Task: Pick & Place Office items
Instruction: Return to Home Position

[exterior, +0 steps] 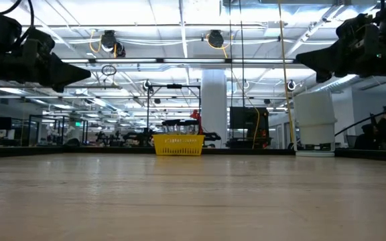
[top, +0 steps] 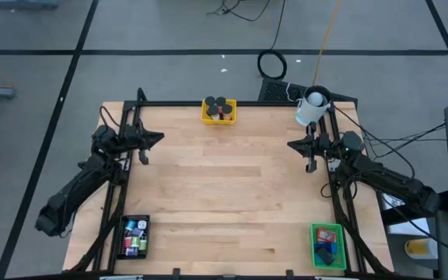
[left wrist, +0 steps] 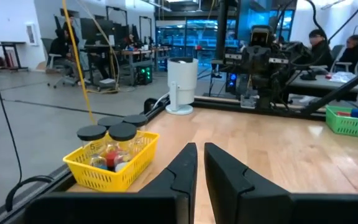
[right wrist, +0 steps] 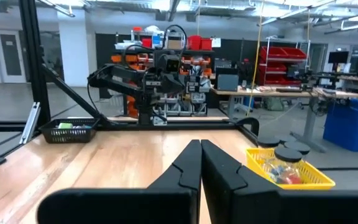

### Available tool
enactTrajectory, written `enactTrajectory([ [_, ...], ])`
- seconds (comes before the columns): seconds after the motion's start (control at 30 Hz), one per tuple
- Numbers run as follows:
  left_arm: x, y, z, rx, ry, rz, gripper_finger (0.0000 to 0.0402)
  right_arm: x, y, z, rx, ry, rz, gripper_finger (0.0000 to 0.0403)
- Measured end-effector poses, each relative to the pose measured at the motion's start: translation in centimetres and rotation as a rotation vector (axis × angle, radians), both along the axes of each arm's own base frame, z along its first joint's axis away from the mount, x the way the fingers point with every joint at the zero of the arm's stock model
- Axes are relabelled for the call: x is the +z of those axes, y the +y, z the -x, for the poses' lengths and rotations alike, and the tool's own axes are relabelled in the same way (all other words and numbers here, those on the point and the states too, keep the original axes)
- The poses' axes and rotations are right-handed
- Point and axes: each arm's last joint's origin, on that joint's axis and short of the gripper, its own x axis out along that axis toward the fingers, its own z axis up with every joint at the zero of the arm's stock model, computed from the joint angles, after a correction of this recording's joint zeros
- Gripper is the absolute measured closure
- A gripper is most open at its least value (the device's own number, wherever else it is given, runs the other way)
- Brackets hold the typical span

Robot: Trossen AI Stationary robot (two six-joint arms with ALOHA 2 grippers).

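Note:
The office items lie in three mesh trays. At the table's far middle, a yellow tray point(top: 218, 110) point(left wrist: 114, 158) holds black-capped jars point(left wrist: 122, 132) with coloured bits inside. Small blue and green items sit in a black tray point(top: 134, 236) at the near left. A green tray point(top: 327, 246) at the near right holds blue, red and dark pieces. My left gripper point(top: 159, 138) point(left wrist: 199, 168) hovers shut and level at the table's left side, pointing inward. My right gripper point(top: 292, 144) point(right wrist: 200, 165) hovers shut at the right side, facing it. Neither holds anything.
A white cylindrical cup point(top: 311, 106) point(exterior: 313, 124) stands at the far right corner, just behind my right arm. A dark frame point(top: 177, 103) runs along the table's far and side edges. Bare wood point(top: 224, 187) spreads between the two grippers and the trays.

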Motion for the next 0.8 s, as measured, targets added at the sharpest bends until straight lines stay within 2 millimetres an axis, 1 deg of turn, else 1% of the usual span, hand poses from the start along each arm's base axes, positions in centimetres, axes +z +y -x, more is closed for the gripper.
enactTrajectory([
  [0.23,0.5,-0.5,-0.2,0.019,-0.053,0.033,0.0366,-0.1,0.0,0.1,0.000,0.006,-0.016,0.0403],
  [0.37,1.1,-1.0,-0.4,0.056,-0.107,-0.025,0.0366,-0.2,0.0,0.0,-0.002,0.022,-0.014,0.0403],
  [0.47,1.7,-1.7,-0.2,0.008,-0.161,-0.068,0.0366,-0.4,0.0,0.0,-0.002,0.033,-0.019,0.0403],
  [0.57,1.8,-2.0,-0.1,-0.018,-0.178,-0.062,0.0366,-0.4,0.0,0.0,-0.004,0.034,-0.011,0.0403],
  [0.73,1.8,-1.9,-0.2,0.098,-0.204,-0.015,0.0366,0.1,0.1,0.1,-0.011,-0.007,0.020,0.0403],
  [0.8,1.8,-2.0,-0.4,0.135,-0.222,-0.007,0.0367,0.4,0.0,0.2,-0.055,-0.035,0.040,0.0403],
])
